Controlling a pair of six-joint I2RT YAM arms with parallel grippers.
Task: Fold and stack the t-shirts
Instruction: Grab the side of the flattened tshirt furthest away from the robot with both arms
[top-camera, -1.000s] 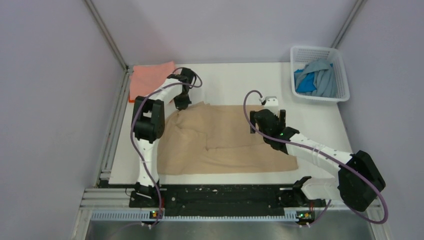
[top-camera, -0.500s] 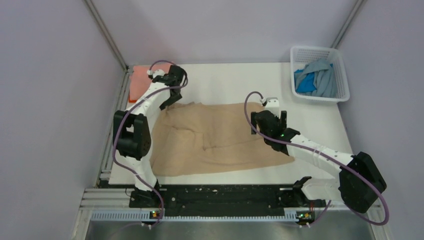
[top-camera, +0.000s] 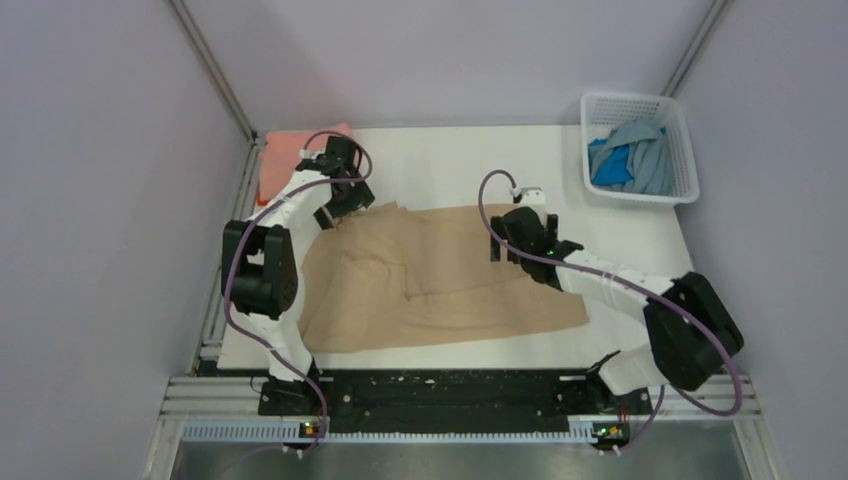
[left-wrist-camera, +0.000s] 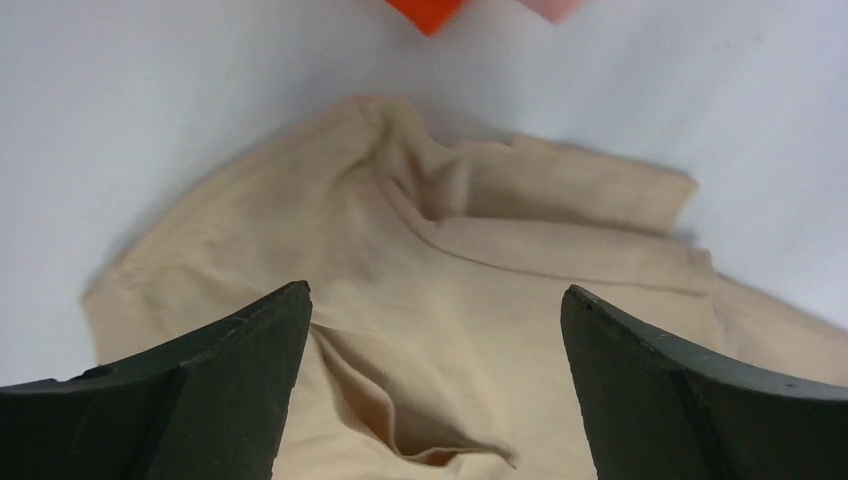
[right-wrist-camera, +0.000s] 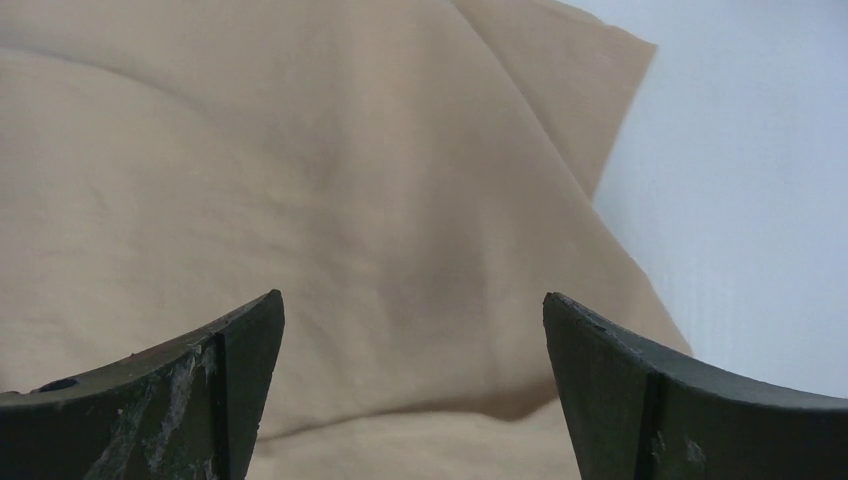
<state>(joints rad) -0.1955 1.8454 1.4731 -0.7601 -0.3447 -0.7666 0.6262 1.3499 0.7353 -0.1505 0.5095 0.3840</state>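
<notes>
count: five shirts, one basket, two arms. one tan shirt (top-camera: 450, 280) lies spread on the surface (top-camera: 450, 160). one pink shirt (top-camera: 290, 150) lies at the far left corner. one blue shirt (top-camera: 608, 168) and one blue-grey shirt (top-camera: 648, 150) sit in the basket (top-camera: 632, 98). left jaws: spread, over the tan shirt's far left corner, holding nothing. right jaws: spread, over its far right part, holding nothing. the left wrist view shows a corner of one orange shirt (left-wrist-camera: 425, 12), cut off at the top edge. contact between jaws and cloth: cannot tell.
</notes>
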